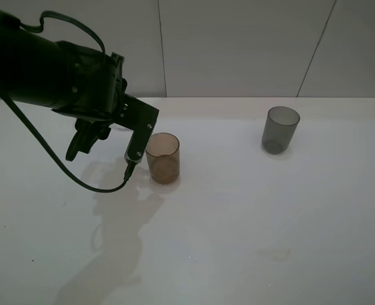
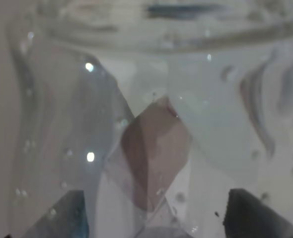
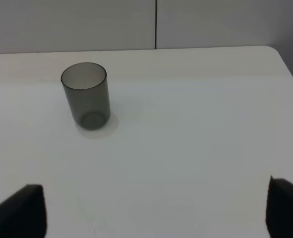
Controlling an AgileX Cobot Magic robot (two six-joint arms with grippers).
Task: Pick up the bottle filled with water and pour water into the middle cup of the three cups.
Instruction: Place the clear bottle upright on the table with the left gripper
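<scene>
Clear plastic of the bottle [image 2: 62,124] filled my left wrist view, with the left hand [image 2: 156,218] set around it, one finger on each side. I could not tell if it was squeezing. The bottle was just left of the amber cup [image 1: 163,159], toward the far edge of the counter [image 1: 251,241]. I judged only the reach was done; lifting and pouring were left. My right hand [image 3: 156,210] hung open, facing the grey cup [image 1: 280,129] near the far right corner.

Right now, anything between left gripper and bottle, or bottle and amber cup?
Nothing visible. The bottle fills the left wrist view, between the fingers of the left gripper. The amber cup stands right beside that gripper, mouth uncovered. The arm hides the bottle in the high view.
</scene>
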